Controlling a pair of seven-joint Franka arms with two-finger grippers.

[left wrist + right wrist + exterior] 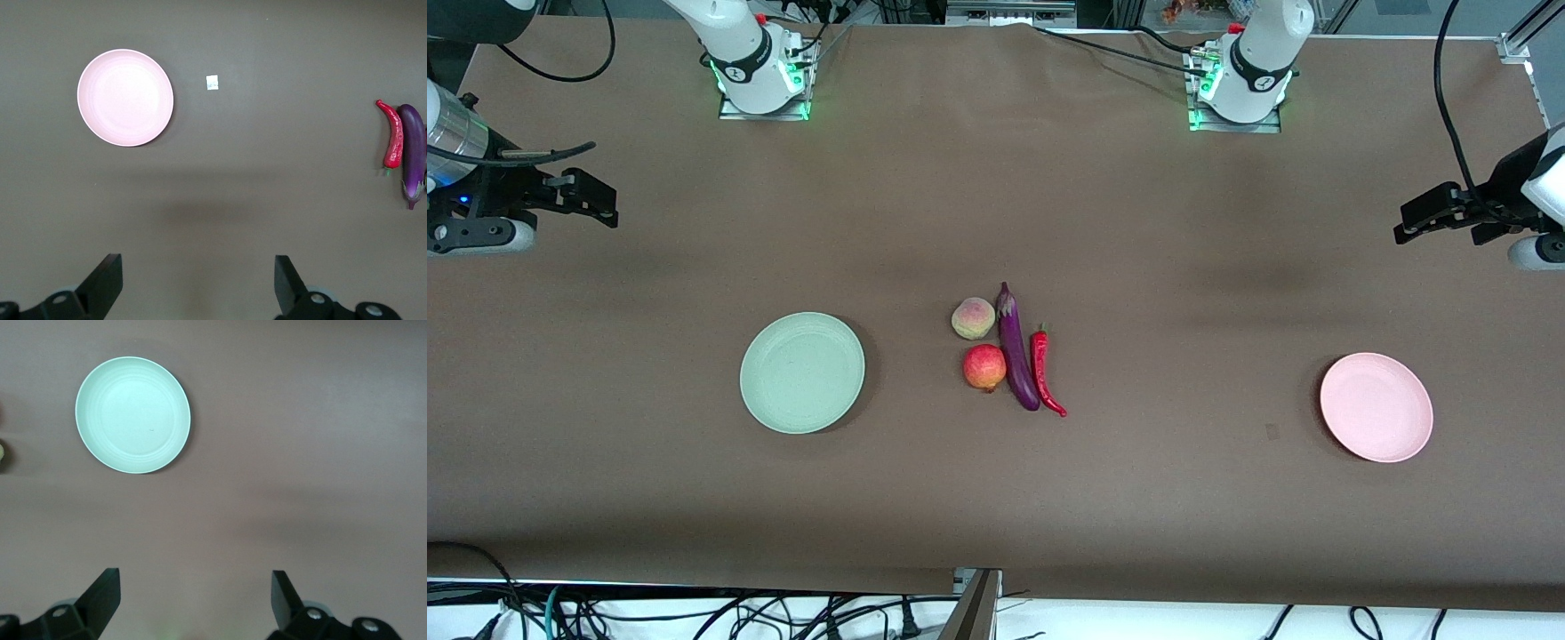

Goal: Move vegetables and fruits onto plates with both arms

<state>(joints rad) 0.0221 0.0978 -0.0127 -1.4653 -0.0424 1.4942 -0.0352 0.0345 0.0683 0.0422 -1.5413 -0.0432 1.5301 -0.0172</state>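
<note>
The peach, the red pomegranate, the purple eggplant and the red chili lie together mid-table. The pale green plate lies toward the right arm's end, the pale pink plate toward the left arm's end. My left gripper hangs open and empty high over its end of the table; its wrist view shows the pink plate, chili and eggplant. My right gripper hangs open and empty over the opposite end; its wrist view shows the green plate.
A brown cloth covers the table. A small white tag lies on it near the pink plate. Both arm bases stand along the edge farthest from the front camera. Cables lie past the nearest edge.
</note>
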